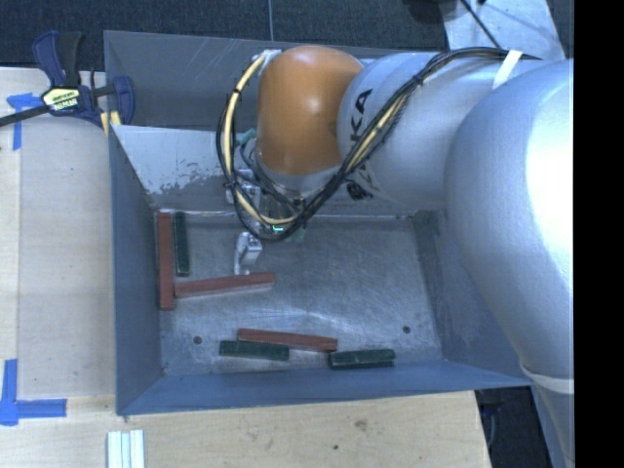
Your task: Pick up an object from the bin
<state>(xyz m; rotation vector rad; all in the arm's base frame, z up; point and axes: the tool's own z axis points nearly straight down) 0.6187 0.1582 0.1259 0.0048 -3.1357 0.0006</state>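
Gripper low in the bin, just far of a flat red-brown stick, left of centre.

By the near wall lie a dark green stick, a second red-brown stick and another green stick, all well apart from the gripper. Mid-floor, the flat red-brown stick runs left to right, its left end meeting an upright brown stick with a green one beside it. Can't tell whether the gripper is open or closed. Judgement: straddle the stick across its width near the free right end, clear of the corner joint. Descend square.
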